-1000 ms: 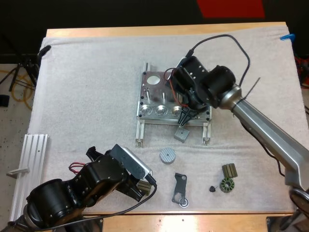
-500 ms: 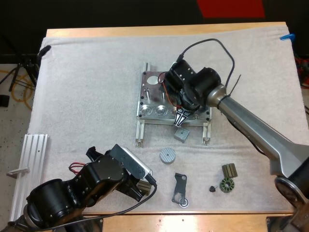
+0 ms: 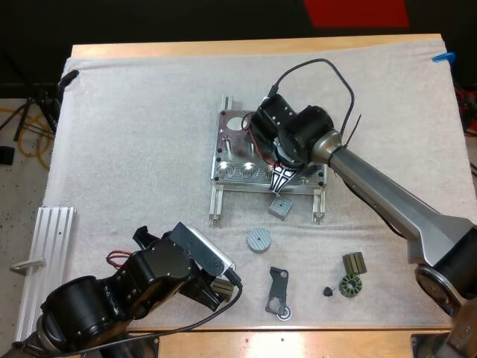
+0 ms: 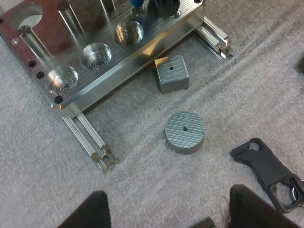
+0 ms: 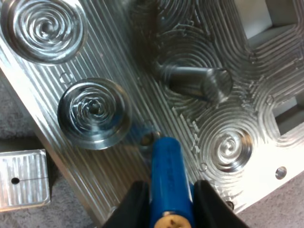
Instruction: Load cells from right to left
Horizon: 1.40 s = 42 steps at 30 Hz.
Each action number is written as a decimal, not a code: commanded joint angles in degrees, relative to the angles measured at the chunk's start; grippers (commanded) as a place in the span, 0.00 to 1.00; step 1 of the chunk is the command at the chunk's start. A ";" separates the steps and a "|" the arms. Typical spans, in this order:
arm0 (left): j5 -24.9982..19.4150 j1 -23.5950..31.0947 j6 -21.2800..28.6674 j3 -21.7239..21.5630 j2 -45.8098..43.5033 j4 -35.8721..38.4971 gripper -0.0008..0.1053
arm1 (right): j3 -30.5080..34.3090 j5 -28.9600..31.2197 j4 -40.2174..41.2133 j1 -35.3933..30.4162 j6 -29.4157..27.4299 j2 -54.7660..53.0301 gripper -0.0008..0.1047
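"What's in the fixture's (image 3: 237,170) pockets (image 4: 97,54)?"

"Swirled bare metal in the three round ones along its 6 o'clock edge. The cell (image 5: 166,175), a bright blue cylinder with a brassy end, is over the plate beside one round pocket, pinched in the right end effector (image 5: 167,209)."

"Touching the plate?"

"Can't tell. Its own tip hides that spot."

"And the left end effector (image 4: 171,213)?"

"Fingers spread, clear of everything, at 7 o'clock on the surface (image 3: 134,112). A square block (image 4: 172,73) lies at the fixture's 6 o'clock, and a round disc (image 4: 185,131) is near the block, at its 7 o'clock."
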 commanded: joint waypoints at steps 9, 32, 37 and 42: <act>-1.05 -0.09 -0.20 -0.28 -0.38 -0.19 0.52 | -0.39 -0.99 0.33 -0.34 -0.31 0.07 0.03; -1.05 -0.09 -0.21 -0.28 -0.38 -0.19 0.52 | -0.39 -2.24 0.65 -0.34 -0.19 2.72 0.03; -1.05 -0.09 -0.21 -0.28 -0.38 -0.19 0.52 | -0.39 0.06 0.65 -0.34 -0.19 3.52 0.03; -1.05 -0.09 -0.21 -0.28 -0.38 -0.19 0.52 | -0.39 0.06 2.20 -0.34 0.01 3.54 0.03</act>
